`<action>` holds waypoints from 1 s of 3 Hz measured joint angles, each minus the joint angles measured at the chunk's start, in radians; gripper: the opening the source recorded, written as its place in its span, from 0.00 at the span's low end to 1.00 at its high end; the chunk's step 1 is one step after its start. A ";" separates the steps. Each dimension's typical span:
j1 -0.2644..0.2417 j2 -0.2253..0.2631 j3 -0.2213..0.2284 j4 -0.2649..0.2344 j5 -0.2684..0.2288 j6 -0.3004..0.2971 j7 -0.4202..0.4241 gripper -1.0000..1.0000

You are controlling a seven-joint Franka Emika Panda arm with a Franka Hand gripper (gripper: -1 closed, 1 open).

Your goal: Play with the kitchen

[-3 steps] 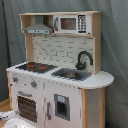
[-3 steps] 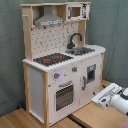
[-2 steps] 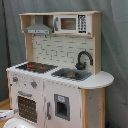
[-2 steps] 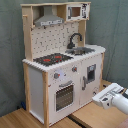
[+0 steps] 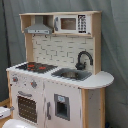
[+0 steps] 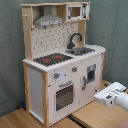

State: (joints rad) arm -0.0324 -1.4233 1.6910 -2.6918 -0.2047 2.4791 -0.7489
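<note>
The toy kitchen point(image 5: 65, 50) point(image 6: 50, 80) of pale wood and white panels stands upright in both exterior views. On its counter are a black-red hob point(image 5: 35, 66) point(image 6: 52, 59), a sink point(image 5: 72, 75) point(image 6: 82, 50) and a black faucet point(image 5: 84, 59) point(image 6: 75, 40). The oven door point(image 5: 27, 107) point(image 6: 64, 96) is closed. A grey hood point(image 5: 39, 27) point(image 6: 49, 20) hangs above the hob. My gripper point(image 6: 98, 97) comes in low from the second exterior view's right, level with the lower cupboard front and apart from it.
A toy microwave point(image 5: 75, 23) point(image 6: 77, 11) sits on the top shelf. A grey curtain point(image 6: 10, 50) hangs behind the kitchen. The wooden tabletop point(image 6: 95, 117) spreads in front. A white rounded shape point(image 5: 17, 123) shows at the bottom of the first exterior view's left.
The white arm has shifted only slightly in the second exterior view. The kitchen has not moved.
</note>
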 joint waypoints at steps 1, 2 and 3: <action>0.044 -0.052 -0.016 -0.004 0.069 0.013 -0.020 1.00; 0.092 -0.093 -0.033 -0.013 0.146 0.025 -0.042 1.00; 0.139 -0.132 -0.049 -0.021 0.220 0.036 -0.061 1.00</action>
